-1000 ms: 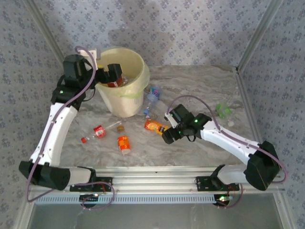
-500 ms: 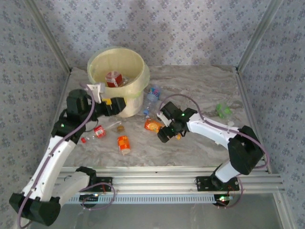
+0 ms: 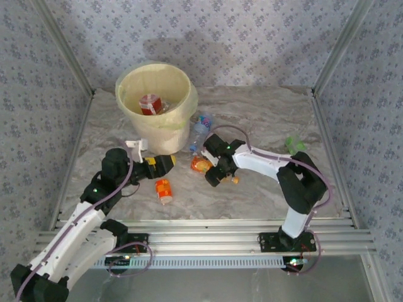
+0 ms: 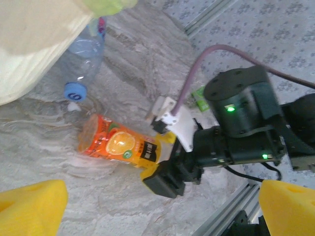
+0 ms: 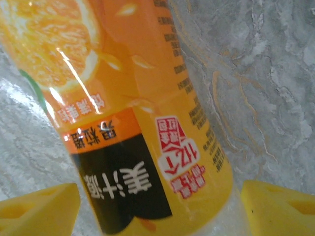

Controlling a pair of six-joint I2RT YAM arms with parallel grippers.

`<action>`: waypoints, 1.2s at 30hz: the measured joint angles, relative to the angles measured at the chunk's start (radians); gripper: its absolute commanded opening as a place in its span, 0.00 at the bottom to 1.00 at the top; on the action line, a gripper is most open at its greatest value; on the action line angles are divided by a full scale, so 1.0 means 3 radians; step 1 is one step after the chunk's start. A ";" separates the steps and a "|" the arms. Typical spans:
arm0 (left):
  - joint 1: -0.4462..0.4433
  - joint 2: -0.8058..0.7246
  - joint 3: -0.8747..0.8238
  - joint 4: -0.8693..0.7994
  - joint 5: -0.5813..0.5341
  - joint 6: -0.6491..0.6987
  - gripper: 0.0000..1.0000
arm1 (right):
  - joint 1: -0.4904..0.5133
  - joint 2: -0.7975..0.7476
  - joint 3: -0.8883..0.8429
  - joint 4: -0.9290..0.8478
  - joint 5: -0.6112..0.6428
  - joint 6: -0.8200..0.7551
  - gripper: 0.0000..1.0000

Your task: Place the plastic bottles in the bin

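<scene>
The cream bin [image 3: 179,119], lined with a pale yellow bag, stands at the back left with a red-labelled bottle [image 3: 150,104] inside. An orange juice bottle [image 3: 200,165] [image 4: 115,144] [image 5: 123,98] lies on the table. My right gripper [image 3: 215,174] [image 4: 165,169] [image 5: 160,211] straddles its neck end, yellow pads [image 5: 42,206] close on both sides, still open. My left gripper [image 3: 169,165] [image 4: 157,223] hovers just left of it, open and holding nothing. A small orange bottle [image 3: 163,190] lies near the front. A clear blue-capped bottle [image 3: 200,126] [image 4: 83,59] rests beside the bin.
A green bottle [image 3: 293,145] [image 4: 199,97] lies at the right of the marble table [image 3: 264,107]. Patterned walls enclose the back and sides, and a metal rail [image 3: 208,229] runs along the near edge. The bin wall [image 4: 29,44] is close on the left gripper's left.
My left arm has pulled out of the bin, leaving the red-labelled bottle inside, and dropped partway toward the table's middle. My right gripper has come down onto the orange juice bottle.
</scene>
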 measured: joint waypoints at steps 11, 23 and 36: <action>-0.0139 0.0153 -0.0156 0.0259 -0.0051 -0.0047 1.00 | 0.0109 0.0164 0.0031 0.0003 0.0058 -0.0036 0.73; -0.0317 0.0318 -0.0217 0.0429 -0.0145 -0.0251 1.00 | 0.0113 0.0099 -0.0056 0.0205 -0.0055 0.0098 0.60; -0.0526 0.0593 -0.0374 0.0758 -0.0286 -0.0523 1.00 | -0.0191 -0.0544 -0.0725 0.0674 -0.0561 0.0404 0.59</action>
